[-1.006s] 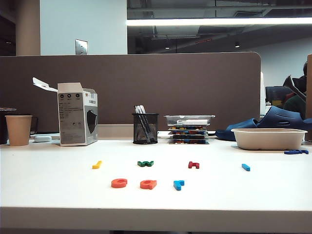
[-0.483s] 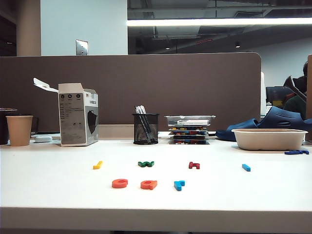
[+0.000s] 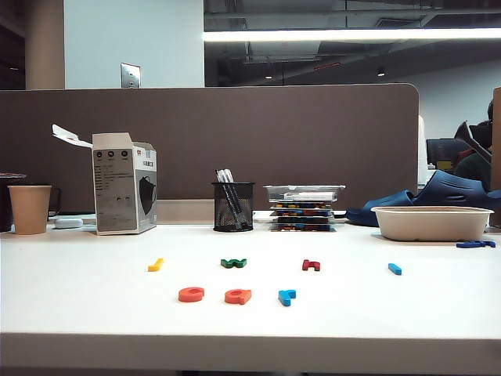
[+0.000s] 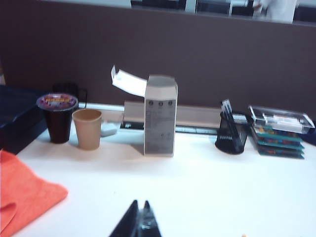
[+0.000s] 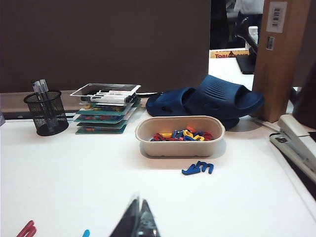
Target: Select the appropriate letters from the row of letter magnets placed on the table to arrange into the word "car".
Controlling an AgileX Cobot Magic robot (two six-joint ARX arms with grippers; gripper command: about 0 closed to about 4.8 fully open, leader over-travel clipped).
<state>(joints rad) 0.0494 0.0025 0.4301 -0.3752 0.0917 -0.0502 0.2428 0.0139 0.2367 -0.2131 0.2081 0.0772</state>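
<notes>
1. Near the front edge of the table [image 3: 70, 313] you find the three chosen letters already in a short line: the orange "c" [image 3: 191, 294], the orange "a" [image 3: 238, 296] and the light blue "r" [image 3: 286, 297], lying just beside one another and reading as "car" from the exterior view. By that layout, I judge the spelling done.

2. Behind them sits the row of leftovers, well apart from each other: the yellow letter [image 3: 156, 265], the green letter [image 3: 233, 263], the dark red letter [image 3: 311, 265] and the straight light blue bar [image 3: 394, 269]. They lie further back because the word does not need them, so the front line reads cleanly.

3. Your left gripper [image 4: 139, 223] shows only in its wrist view, fingertips pressed together and holding nothing, raised above bare table and looking toward the paper cup [image 4: 89, 129] and the open carton [image 4: 160, 115]. It is clear of the letters.

4. Your right gripper [image 5: 138, 220] is likewise pinched closed on nothing, facing the beige tray [image 5: 179, 143] of spare letters and the navy piece [image 5: 198, 168] in front of it. Two small coloured bits at the lower edge of that view are probably the red letter and the blue bar, though too little shows to be sure.

5. Neither arm appears in the exterior view, which suggests both are pulled back from the work.
</notes>
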